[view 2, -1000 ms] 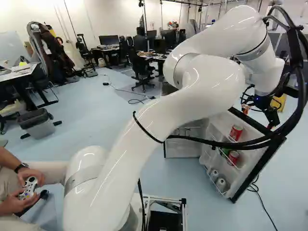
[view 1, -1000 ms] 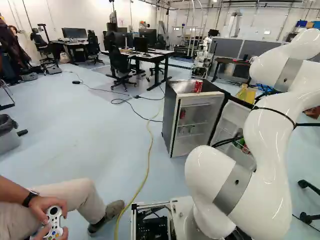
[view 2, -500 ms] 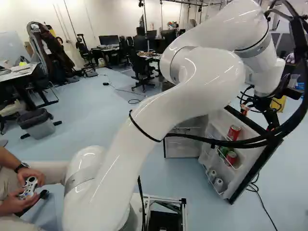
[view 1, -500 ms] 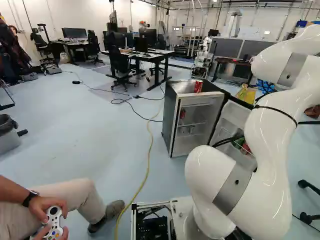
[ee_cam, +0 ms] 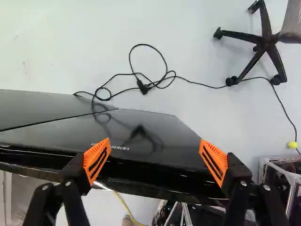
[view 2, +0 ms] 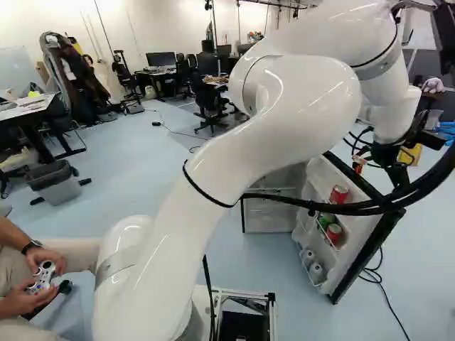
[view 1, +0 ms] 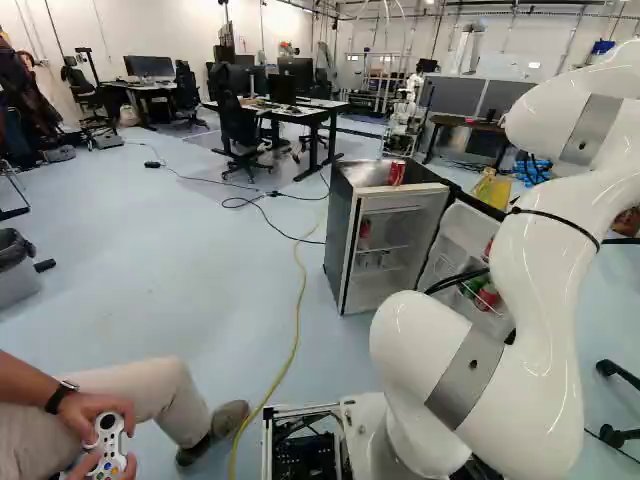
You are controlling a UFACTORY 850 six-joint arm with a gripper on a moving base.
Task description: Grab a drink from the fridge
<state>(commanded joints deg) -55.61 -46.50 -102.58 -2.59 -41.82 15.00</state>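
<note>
Left base view: fridge (view 1: 341,240), one, standing with its door (view 1: 457,240) open; red can (view 1: 396,172) on top, apparently upright, long axis vertical; a second small red item (view 1: 365,229) on an inner shelf. Right base view: drinks in the door racks, namely upper red can (view 2: 338,194), its long axis near upright with a slight lean, top end upward; lower red can (view 2: 333,232), close beside a green can (view 2: 325,221), long axis roughly upright; two pale cans (view 2: 312,264) in the bottom rack, exact axes uncertain. Which drink is wanted cannot be told. Wrist view: tool (ee_cam: 155,147), released, fingers wide apart, above the dark outer face of the door; no drink between them. Step in hand, by judgement: pushing the door toward closed from its outer side. Advised: lift well clear of the door edge before crossing, keep the black hoses (view 2: 355,208) from snagging it, then set the fingers either side of one can, square to its long axis, and close gently at mid-body.
</note>
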